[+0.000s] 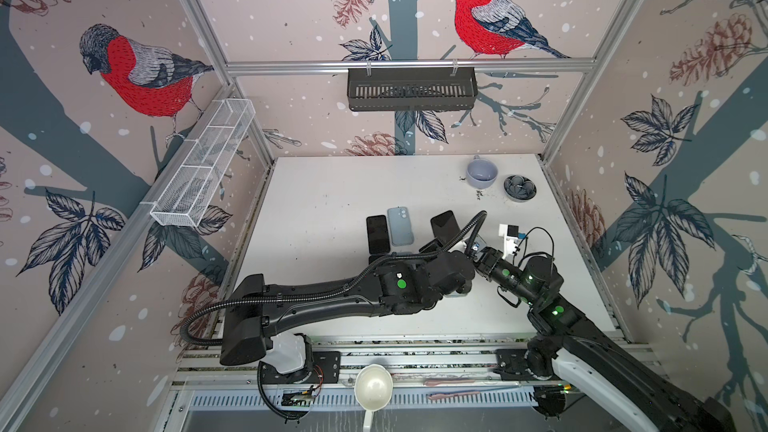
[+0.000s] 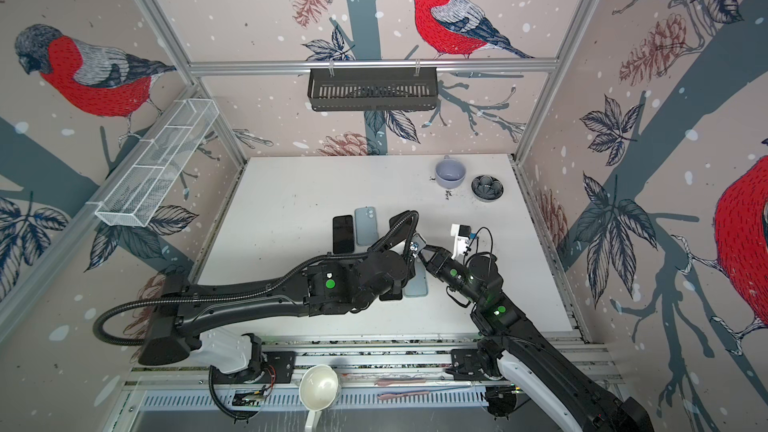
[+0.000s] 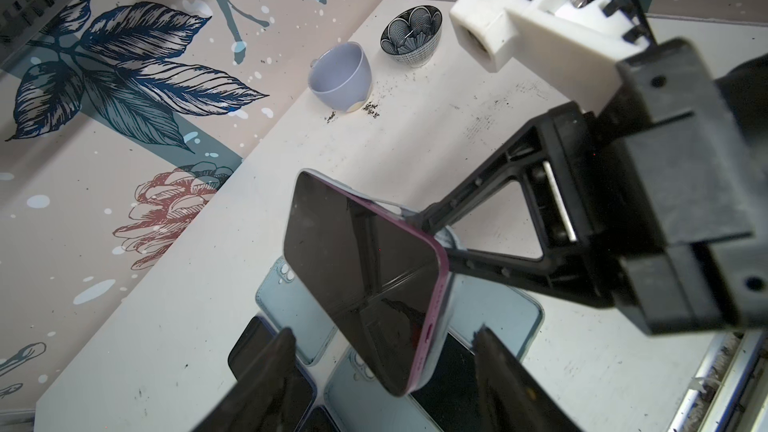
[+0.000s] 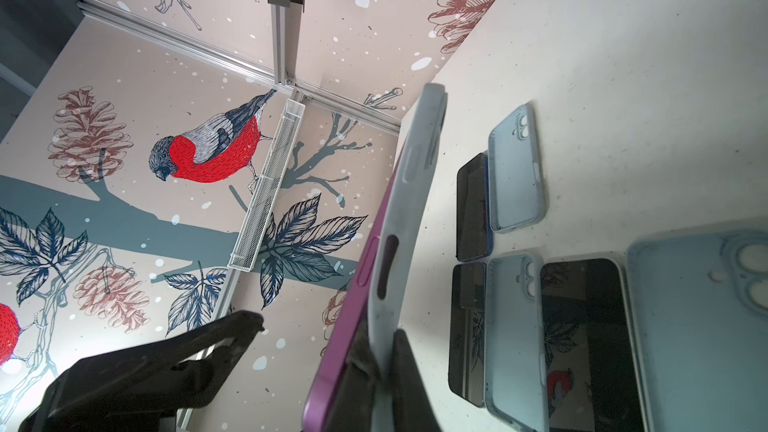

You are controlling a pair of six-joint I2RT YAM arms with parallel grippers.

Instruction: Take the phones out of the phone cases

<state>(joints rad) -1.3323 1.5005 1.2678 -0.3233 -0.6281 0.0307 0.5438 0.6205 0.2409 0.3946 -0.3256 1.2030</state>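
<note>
Currently the phone (image 3: pixel 361 284) is slanting above the worktop (image 3: pixel 415 139), long axis running rearward, port end nearest; right fingers (image 4: pixel 409 392) are clamping the case (image 4: pixel 409 209), left fingers (image 3: pixel 270 371) gaping around that end.

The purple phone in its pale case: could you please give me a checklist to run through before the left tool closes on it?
1. Right tool shut on the edge of the pale grey-blue soft case: ok.
2. Purple-rimmed phone with a dark screen parting from the case beside that grip: ok.
3. Left tool open, a finger on each side of the phone's free end: ok.
4. Left tool's grip on the phone: not ok, gaps show on both sides.
5. Phone and case held up off the white table: ok.
6. Clearance above the spare blue cases lying underneath: ok.
</note>
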